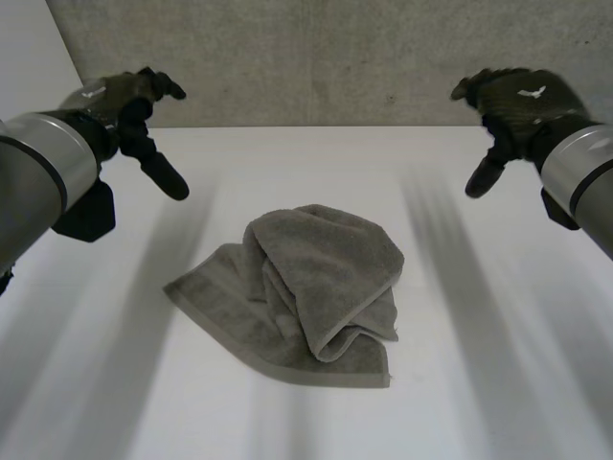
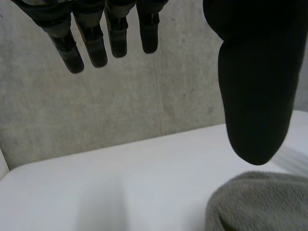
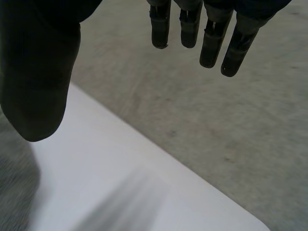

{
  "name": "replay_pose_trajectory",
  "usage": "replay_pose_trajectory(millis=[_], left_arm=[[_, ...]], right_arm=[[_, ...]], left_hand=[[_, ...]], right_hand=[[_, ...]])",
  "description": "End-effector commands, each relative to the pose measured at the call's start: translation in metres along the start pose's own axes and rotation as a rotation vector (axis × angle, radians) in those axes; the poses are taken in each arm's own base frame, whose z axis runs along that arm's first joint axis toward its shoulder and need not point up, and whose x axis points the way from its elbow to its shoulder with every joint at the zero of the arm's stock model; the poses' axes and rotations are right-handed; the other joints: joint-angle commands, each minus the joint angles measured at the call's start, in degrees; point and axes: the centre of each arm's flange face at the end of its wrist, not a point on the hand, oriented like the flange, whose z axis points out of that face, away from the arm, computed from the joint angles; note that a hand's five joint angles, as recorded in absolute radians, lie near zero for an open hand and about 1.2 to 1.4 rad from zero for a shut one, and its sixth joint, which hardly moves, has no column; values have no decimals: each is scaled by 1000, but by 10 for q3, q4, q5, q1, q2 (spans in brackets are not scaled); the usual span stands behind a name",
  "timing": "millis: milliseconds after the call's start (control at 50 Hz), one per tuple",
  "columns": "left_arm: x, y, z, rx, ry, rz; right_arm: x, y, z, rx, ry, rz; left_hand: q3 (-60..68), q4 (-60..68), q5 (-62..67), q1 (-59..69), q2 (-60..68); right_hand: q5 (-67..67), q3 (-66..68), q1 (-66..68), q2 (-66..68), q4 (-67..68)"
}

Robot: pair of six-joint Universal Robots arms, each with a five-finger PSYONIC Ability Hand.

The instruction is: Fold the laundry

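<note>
A grey towel [image 1: 321, 283] lies about the middle of the white surface [image 1: 488, 374], loosely bunched and not neatly folded. A lower layer lies flat, with its hemmed edge running along the side toward the near edge of the surface. An upper layer is turned over on top of it in a rounded heap with several soft creases and a rolled lip at its near side. One corner of the lower layer sticks out toward the left edge of the surface, and another lies squarely toward the near edge. Neither hand touches the cloth. The left hand [image 1: 123, 103] hovers above the far left part of the surface, well apart from the towel, close to the rough concrete wall [image 1: 326, 57] that stands behind the far edge. Its fingers [image 2: 96, 45] hang straight and slightly spread, its thumb [image 2: 255, 96] stands apart from them, and nothing is held between them, so this hand is open. In its wrist view a rounded fold of the towel shows below the thumb's tip, clear of it. The right hand [image 1: 515, 101] hovers above the far right part of the surface, likewise well away from the towel. Its fingers [image 3: 190, 29] are straight and relaxed, its thumb [image 3: 38, 77] is held wide of them, and it too is open and empty, with bare surface and wall beyond.
</note>
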Motion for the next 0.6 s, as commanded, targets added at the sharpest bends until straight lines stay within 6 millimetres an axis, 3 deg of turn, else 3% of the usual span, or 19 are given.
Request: replay_pose_trajectory(millis=[20, 100, 180, 200, 240, 280, 320, 360, 460, 500, 580, 600], left_arm=[[7, 36, 12, -105, 17, 16], [17, 57, 18, -157, 42, 30], [20, 91, 34, -228, 45, 43], [20, 91, 34, -228, 45, 43], [24, 113, 45, -251, 57, 49], [26, 125, 51, -263, 63, 52], [27, 136, 55, -273, 65, 53], [27, 154, 65, -271, 69, 56], [28, 174, 80, -232, 80, 51], [28, 178, 84, -213, 83, 49], [29, 181, 90, -175, 91, 40], [29, 180, 90, -171, 91, 35]], right_arm=[[-17, 31, 8, -78, -142, -197], [-27, 58, 13, -133, -201, -267], [-37, 74, 18, -135, -255, -258], [-37, 74, 18, -135, -256, -258], [-59, 93, 24, -76, -348, -248], [-59, 93, 24, -76, -349, -248], [-71, 115, 27, -60, -379, -223], [-78, 124, 28, -64, -393, -205], [-102, 143, 23, -84, -450, -185], [-115, 155, 21, -92, -477, -187], [-125, 159, 20, -81, -487, -193], [-127, 158, 21, -67, -478, -196]], left_hand=[[100, 100, 98, 98, 100], [99, 99, 97, 96, 99], [47, 47, 45, 44, 47], [46, 47, 44, 44, 46], [13, 13, 11, 11, 13], [14, 15, 13, 12, 14], [13, 13, 11, 11, 13], [11, 11, 9, 9, 11], [11, 11, 9, 9, 11], [14, 15, 13, 12, 14], [68, 68, 66, 66, 68], [108, 108, 106, 106, 108]], right_hand=[[-35, -40, -32, -43, -49], [-35, -40, -32, -43, -49], [-35, -40, -32, -43, -49], [-35, -40, -32, -43, -49], [-35, -40, -32, -43, -49], [-35, -40, -32, -43, -49], [-35, -40, -32, -43, -49], [-35, -40, -32, -43, -49], [-30, -36, -28, -39, -45], [35, 30, 37, 26, 20], [116, 111, 118, 107, 101], [189, 184, 191, 180, 175]])
